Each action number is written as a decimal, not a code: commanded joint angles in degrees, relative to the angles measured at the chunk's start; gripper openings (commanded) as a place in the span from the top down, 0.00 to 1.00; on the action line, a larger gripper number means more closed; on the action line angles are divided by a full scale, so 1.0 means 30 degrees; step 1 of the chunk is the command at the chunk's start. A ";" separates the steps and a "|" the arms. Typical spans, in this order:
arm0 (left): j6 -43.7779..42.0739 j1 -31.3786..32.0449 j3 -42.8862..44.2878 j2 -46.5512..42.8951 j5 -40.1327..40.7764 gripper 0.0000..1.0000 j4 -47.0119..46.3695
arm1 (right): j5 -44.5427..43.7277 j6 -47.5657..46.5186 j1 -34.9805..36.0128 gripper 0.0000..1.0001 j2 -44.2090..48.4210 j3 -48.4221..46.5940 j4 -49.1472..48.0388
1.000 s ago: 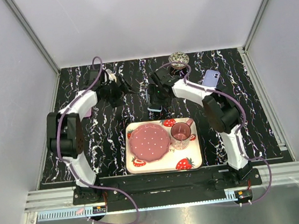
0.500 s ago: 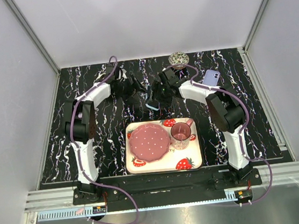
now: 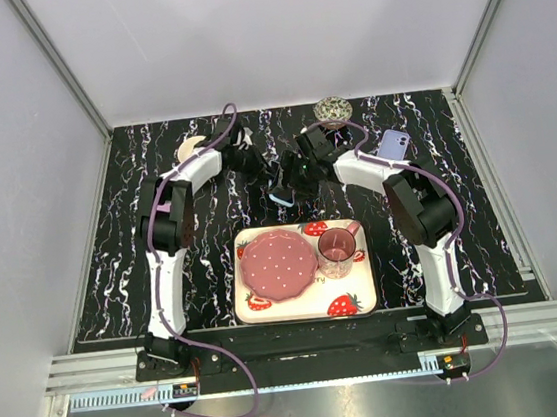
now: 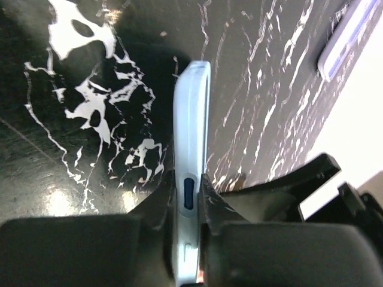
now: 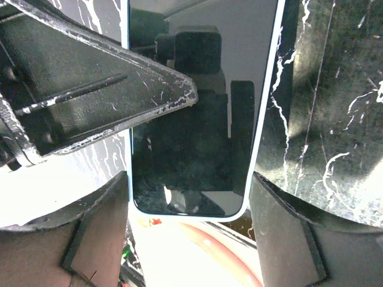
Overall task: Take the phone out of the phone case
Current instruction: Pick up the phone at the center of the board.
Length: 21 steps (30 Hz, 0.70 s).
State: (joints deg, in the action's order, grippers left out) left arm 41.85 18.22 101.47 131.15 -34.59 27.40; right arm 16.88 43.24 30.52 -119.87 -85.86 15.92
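The light blue phone case (image 3: 280,196) hangs between both grippers, just behind the tray. In the right wrist view a dark glossy phone screen (image 5: 197,149) fills the case, whose pale rim (image 5: 261,119) shows round it. My right gripper (image 5: 188,176) is shut across the case's width, one finger on each long side. My left gripper (image 4: 190,179) is shut on the case (image 4: 191,107), seen edge-on, pinching its front and back near a side button. One left finger (image 5: 90,84) lies across the screen's upper left. From above, the left gripper (image 3: 265,175) and right gripper (image 3: 296,181) meet over the case.
A strawberry-print tray (image 3: 353,286) lies close in front of the case, carrying a pink dotted plate (image 3: 278,267) and a pink glass cup (image 3: 336,247). A lilac phone (image 3: 392,143) lies on the black marbled table at the right. A small patterned bowl (image 3: 332,111) stands at the back.
My left arm swung right from the table's left side to the case, and its gripper closed on the case's edge. The right gripper kept its hold, shifting slightly back.
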 commanded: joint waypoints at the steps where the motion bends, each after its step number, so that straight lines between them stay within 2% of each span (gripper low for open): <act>1: -0.0091 -0.0008 0.0952 0.0082 -0.0248 1.00 0.0096 | 0.1080 -0.0410 0.0021 0.74 0.1403 -0.0148 -0.1060; 2: -0.0149 -0.0037 0.0952 -0.0006 -0.0248 1.00 0.0096 | 0.1081 -0.0672 0.0050 0.73 0.1432 -0.0148 -0.1031; 5: -0.0529 -0.0095 0.0864 -0.0737 -0.0277 1.00 0.0125 | 0.0993 -0.1432 -0.0241 0.38 0.2016 -0.0294 0.0080; 6: -0.0530 -0.0154 0.0777 -0.0971 -0.0277 1.00 0.0154 | 0.1022 -0.1581 -0.0388 0.21 0.2251 -0.0207 0.0547; 8: 0.0254 -0.0388 0.0281 -0.1791 -0.1206 1.00 -0.1069 | 0.1051 -0.1903 -0.0942 0.12 0.3158 -0.0032 0.1018; 10: 0.1338 -0.0709 -0.1357 -0.2812 -0.1943 1.00 -0.3927 | 0.0846 -0.1876 -0.1353 0.07 0.3860 0.0174 0.1487; 12: 0.3680 -0.0915 -0.3545 -0.3577 -0.3057 1.00 -0.6629 | 0.1864 -0.1584 -0.2112 0.06 0.4127 0.0320 0.1753; 13: 0.4442 -0.1148 -0.4256 -0.4190 -0.3321 1.00 -0.9021 | 0.2307 -0.1351 -0.2321 0.06 0.4360 0.0437 0.1695; 14: 0.5958 -0.1238 -0.4930 -0.4457 -0.3875 1.00 -1.0437 | 0.2775 -0.0884 -0.2497 0.06 0.4478 0.0583 0.1230; 16: 0.7227 -0.1530 -0.6659 -0.5333 -0.4201 1.00 -1.3652 | 0.4094 -0.0326 -0.2732 0.07 0.4945 0.1226 0.0322; 21: 1.0890 -0.1941 -0.9680 -0.6772 -0.4496 1.00 -1.9633 | 0.7078 0.2894 -0.2850 0.15 0.5271 0.3128 -0.4450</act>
State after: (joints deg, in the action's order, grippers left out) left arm 62.06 13.08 75.75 117.97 -42.76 -5.74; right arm 28.21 44.18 20.99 -105.43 -80.44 13.72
